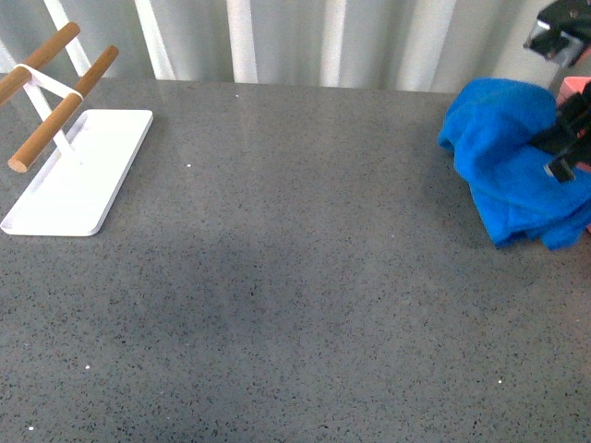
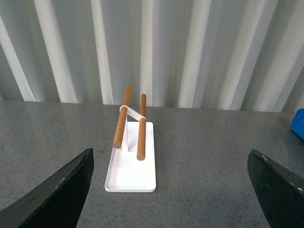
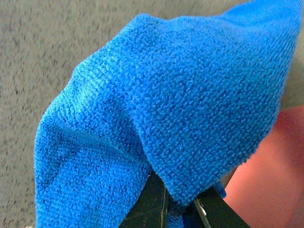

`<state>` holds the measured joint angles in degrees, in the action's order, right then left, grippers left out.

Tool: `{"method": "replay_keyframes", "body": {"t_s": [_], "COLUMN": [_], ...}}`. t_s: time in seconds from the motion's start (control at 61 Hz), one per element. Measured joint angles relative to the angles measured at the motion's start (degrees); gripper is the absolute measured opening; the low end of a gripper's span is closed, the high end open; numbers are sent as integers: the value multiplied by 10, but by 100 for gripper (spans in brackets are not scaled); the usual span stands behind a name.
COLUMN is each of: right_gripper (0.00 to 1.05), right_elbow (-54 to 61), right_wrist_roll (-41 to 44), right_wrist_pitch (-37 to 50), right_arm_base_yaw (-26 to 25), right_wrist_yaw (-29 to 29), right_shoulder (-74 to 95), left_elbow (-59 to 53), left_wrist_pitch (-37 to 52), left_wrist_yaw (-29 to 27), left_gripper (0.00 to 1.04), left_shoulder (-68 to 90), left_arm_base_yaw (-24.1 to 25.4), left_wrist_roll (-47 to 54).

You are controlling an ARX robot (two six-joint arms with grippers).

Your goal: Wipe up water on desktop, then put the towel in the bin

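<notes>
The towel [image 3: 166, 104] hangs bunched from the right gripper [image 3: 183, 209], its jaws pinching a fold. The bin [image 3: 270, 175] lies just beside that gripper, so the right arm is nearer. The left gripper [image 2: 171, 194] stands spread, well apart.

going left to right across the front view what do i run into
tray with its wooden rods → bare desktop → towel → right gripper, shut on the towel at the picture's right edge
</notes>
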<state>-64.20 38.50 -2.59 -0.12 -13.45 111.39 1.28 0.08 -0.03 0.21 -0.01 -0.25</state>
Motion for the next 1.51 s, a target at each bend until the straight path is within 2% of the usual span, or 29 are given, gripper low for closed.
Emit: {"method": "replay_keyframes", "body": {"t_s": [0.164,0.295,0.426,0.574,0.754,1.082,1.311,1.508], "right_gripper": [3,3,3,3,3,3,3,3], "right_elbow": [-64,-125,-165,-189,-170,-44,-28,-86], "right_wrist_roll": [-13,-19,-23,-23,-13,-4,-24,-72], "right_wrist_pitch": [-34,-72,-103,-138,-156,-125,-104,-124], "right_arm_base_yaw": [10,-7,-49,-121,-192,-278,-294,-280], "right_wrist_yaw": [5,1,-15,-47,-81,-115,-97,-77], "right_shoulder": [-26,-72,-121,-171,-211,-229,-173,-84], "left_elbow": [0,0,0,0,0,0,0,0], "left_wrist_pitch": [0,0,0,0,0,0,0,0], "left_wrist_yaw": [0,0,0,0,0,0,0,0], "left_gripper": [98,98,98,98,98,98,98,98], "left_shoulder": [0,0,0,0,0,0,0,0], "left_arm_base_yaw": [0,0,0,0,0,0,0,0], "left_wrist_roll": [0,0,0,0,0,0,0,0]}}
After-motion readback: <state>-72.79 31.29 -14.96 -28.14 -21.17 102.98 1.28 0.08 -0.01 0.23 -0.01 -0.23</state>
